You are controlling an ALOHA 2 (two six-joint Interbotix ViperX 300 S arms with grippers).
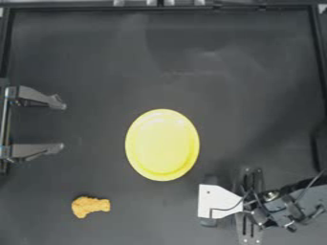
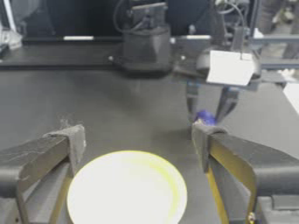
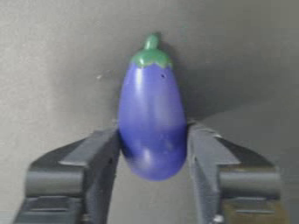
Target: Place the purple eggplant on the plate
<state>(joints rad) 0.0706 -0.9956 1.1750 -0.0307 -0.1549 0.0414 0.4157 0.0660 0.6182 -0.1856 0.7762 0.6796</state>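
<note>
Holding purple eggplant (image 3: 152, 122) tight in right claw (image 3: 153, 151) | lift slowly, carry over yellow plate (image 1: 161, 144), lower gently | left claw (image 1: 59, 125) wide, waiting.

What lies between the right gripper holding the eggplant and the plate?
Only bare dark table, by the top view: right gripper, shut on the purple eggplant, sits just beside the plate.

A dark, matte surface (image 1: 96, 62) fills the top view, with a pale sheen of light across its middle and upper part. A thin dark frame (image 1: 159, 7) runs along its far edge and down both sides. In the left wrist view, a dark wall (image 2: 70, 19) rises behind the surface.
</note>
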